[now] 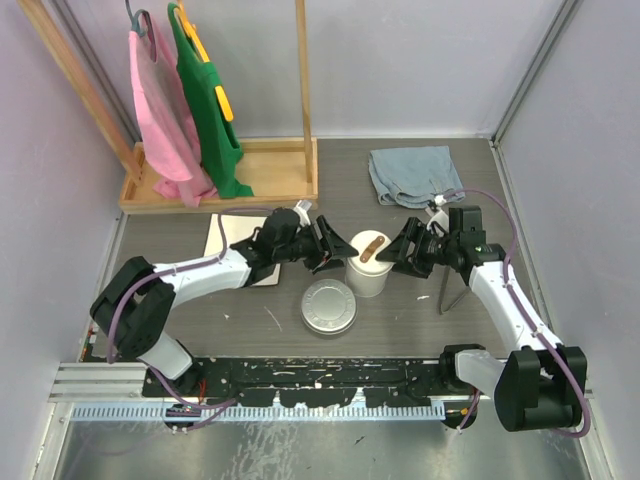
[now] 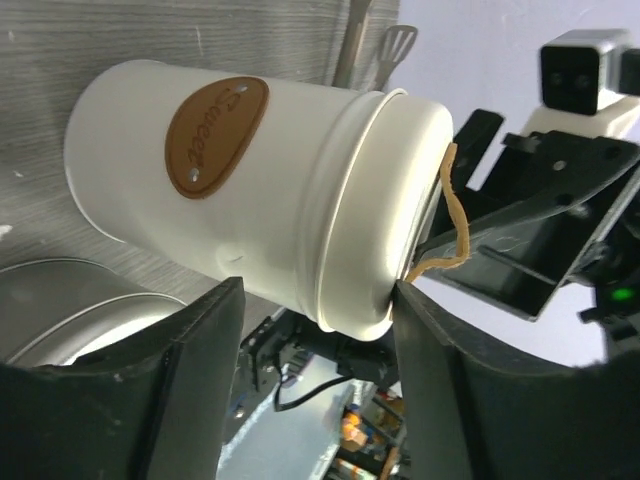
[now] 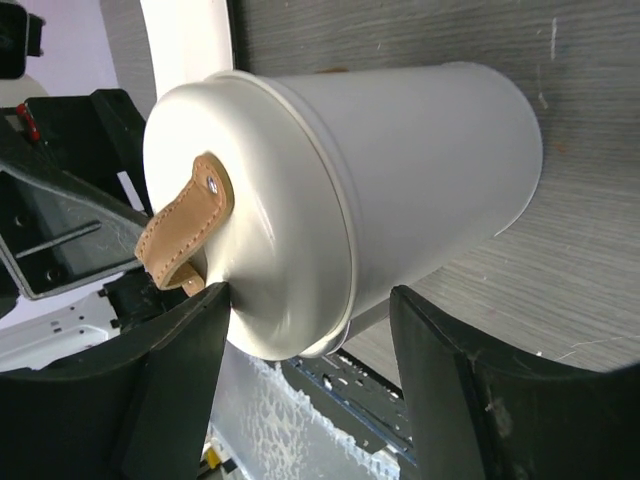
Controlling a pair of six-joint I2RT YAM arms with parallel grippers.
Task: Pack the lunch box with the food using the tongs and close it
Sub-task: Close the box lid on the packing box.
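Observation:
The lunch box's white tub (image 1: 368, 270) stands mid-table with its lid (image 1: 369, 247) on, brown handle (image 3: 180, 235) on top. The steel tin (image 1: 328, 306) sits lidded just in front of it. My left gripper (image 1: 330, 250) and right gripper (image 1: 402, 254) flank the tub's top. In the left wrist view the left gripper (image 2: 318, 290) is open astride the lid (image 2: 390, 200). In the right wrist view the right gripper (image 3: 308, 295) is open; one finger (image 3: 190, 350) is at the lid (image 3: 260, 200), the other is clear of the tub wall (image 3: 430, 170). The tongs (image 1: 447, 285) lie by the right arm. No food shows.
A white square plate (image 1: 222, 238) lies partly under the left arm. A folded blue cloth (image 1: 415, 175) is at the back right. A wooden rack (image 1: 225, 175) with pink and green garments stands at the back left.

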